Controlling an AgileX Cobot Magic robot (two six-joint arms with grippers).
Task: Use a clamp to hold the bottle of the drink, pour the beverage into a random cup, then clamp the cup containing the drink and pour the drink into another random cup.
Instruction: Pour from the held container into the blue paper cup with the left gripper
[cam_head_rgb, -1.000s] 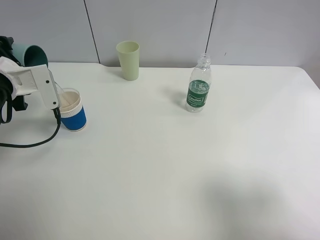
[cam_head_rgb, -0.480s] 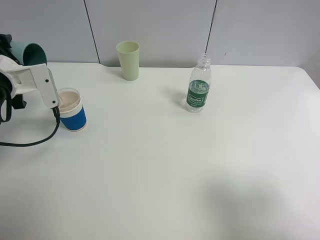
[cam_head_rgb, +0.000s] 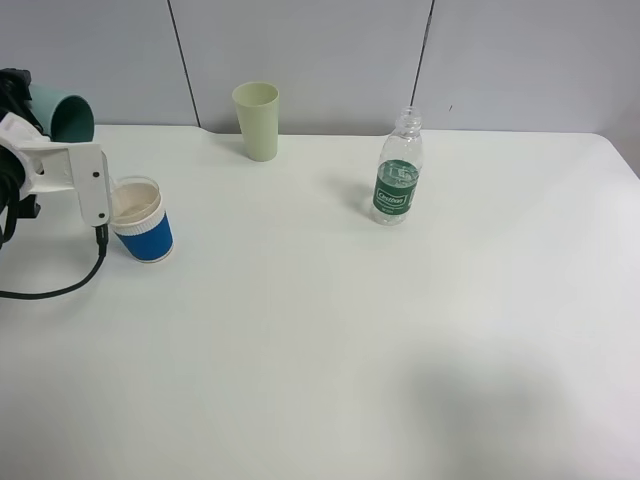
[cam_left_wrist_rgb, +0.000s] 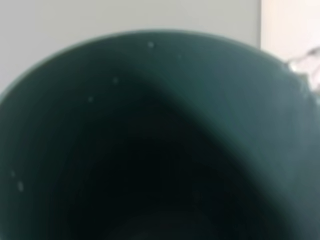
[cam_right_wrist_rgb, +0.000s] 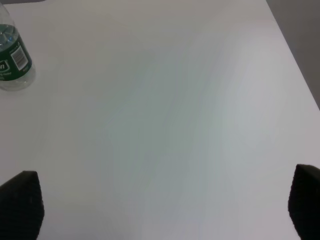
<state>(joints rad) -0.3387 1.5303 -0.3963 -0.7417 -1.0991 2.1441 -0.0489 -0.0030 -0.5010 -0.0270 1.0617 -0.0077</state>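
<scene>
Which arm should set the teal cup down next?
Left. It holds the teal cup, tipped near the blue cup; the right end effector is open and empty, away by the bottle.

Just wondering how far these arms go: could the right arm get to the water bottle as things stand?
Probably yes. The water bottle stands upright on the bare table, with nothing between it and the right arm's fingers, which are spread wide apart.

White angular wrist housing on the black left arm, with a thin black cable
</scene>
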